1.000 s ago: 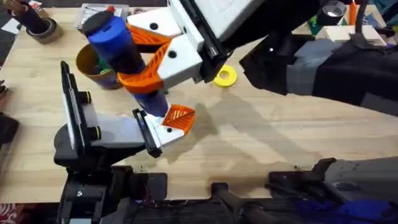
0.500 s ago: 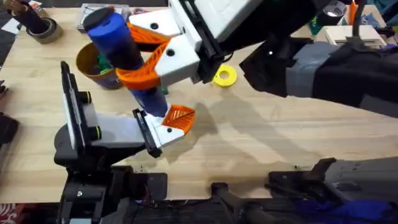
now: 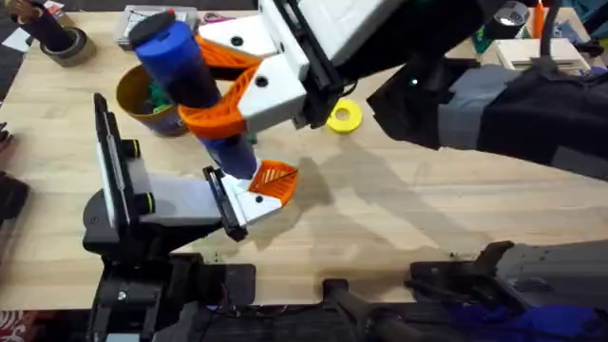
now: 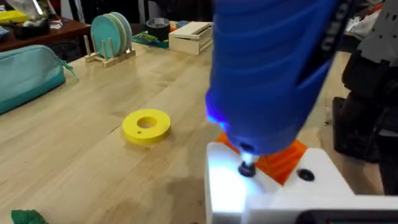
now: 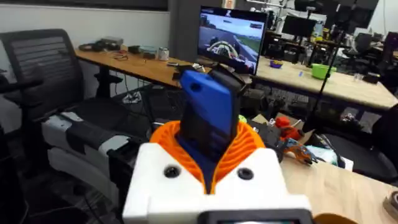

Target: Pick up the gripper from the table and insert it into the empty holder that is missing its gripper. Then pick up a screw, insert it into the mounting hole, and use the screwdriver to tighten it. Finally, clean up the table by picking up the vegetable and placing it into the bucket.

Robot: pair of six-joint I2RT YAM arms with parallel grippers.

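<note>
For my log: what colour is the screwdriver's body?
Blue; the screwdriver shows best in the overhead view.

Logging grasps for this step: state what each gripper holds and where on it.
The right gripper clamps the blue screwdriver around the middle of its barrel. Whether the left gripper holds anything cannot be told.

Screwdriver [image 3: 188, 87] upright over holder [image 3: 249, 201]; bucket [image 3: 147, 100] behind-left; ring [image 3: 344, 116] to right.

White and orange hardware on dark arms

The right gripper [image 3: 204, 90] is formed of a white block with two dark screw holes and orange ribbed fingers [image 3: 220, 119] (latticed at the sides); black and grey arm links [image 3: 494, 100] are seen behind.
</note>
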